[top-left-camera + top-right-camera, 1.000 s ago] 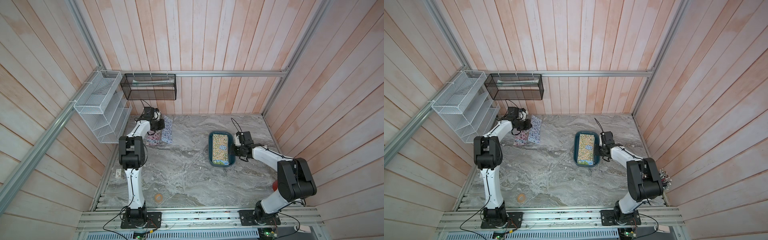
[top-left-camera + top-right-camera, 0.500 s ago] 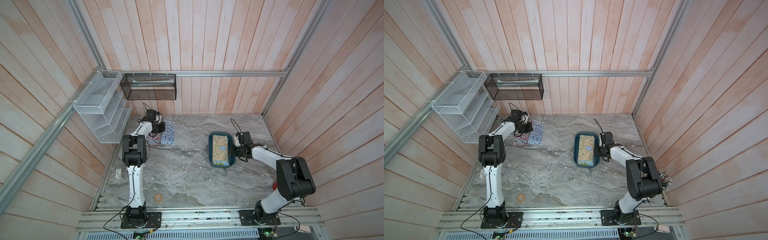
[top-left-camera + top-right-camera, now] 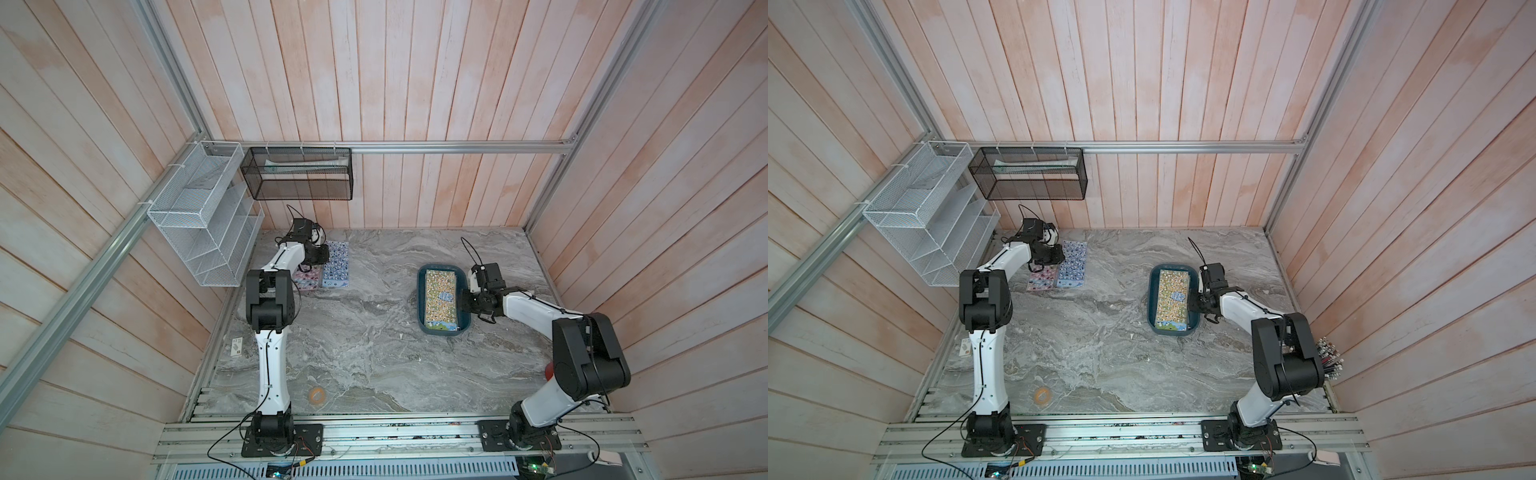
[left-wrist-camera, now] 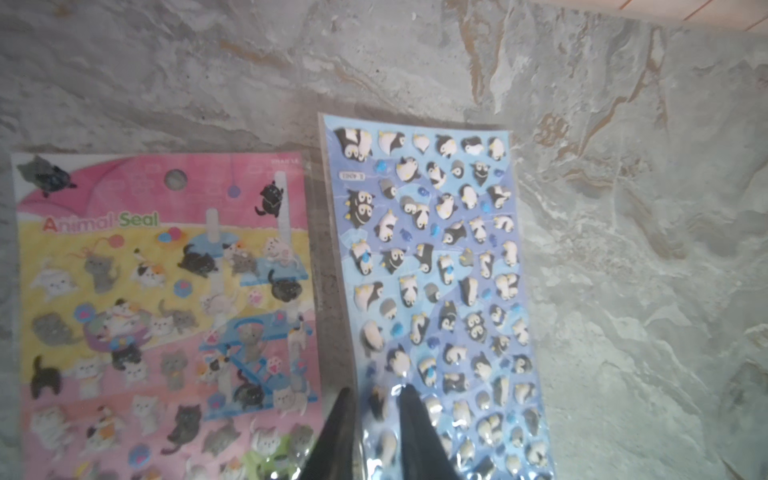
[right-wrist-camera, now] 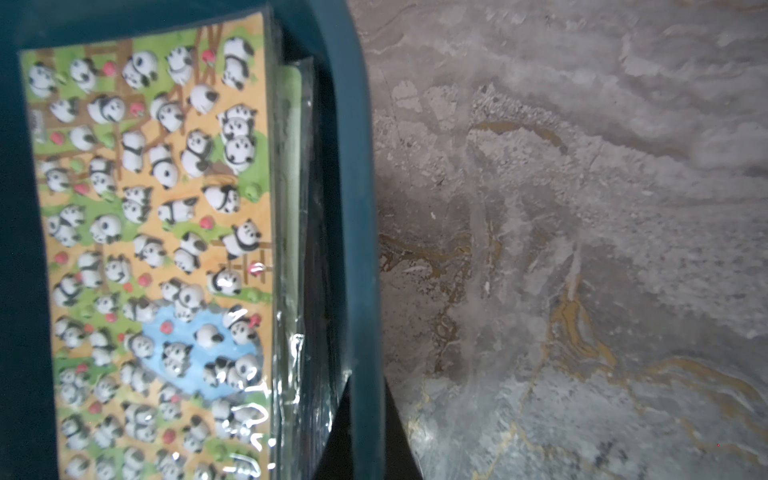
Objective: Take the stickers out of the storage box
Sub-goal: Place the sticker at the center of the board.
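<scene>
The left gripper [image 4: 375, 390] stands slightly parted, its fingers astride one long edge of a blue penguin sheet [image 4: 436, 270] that lies on the table [image 4: 623, 249]. A pink cat sheet [image 4: 166, 311] lies just beside it, with a strip of table between them. Well apart across the table, the right gripper [image 5: 368, 399] is clamped on the wall of the box [image 5: 357, 166], one finger inside and one outside. A stack of stickers [image 5: 291, 174] lies in the box, a panda sheet [image 5: 145, 228] on top.

L hand [image 4: 374, 392] low, arm stretched fwd, jaws slightly apart; R hand [image 5: 368, 399] low, jaws pinched shut.
</scene>
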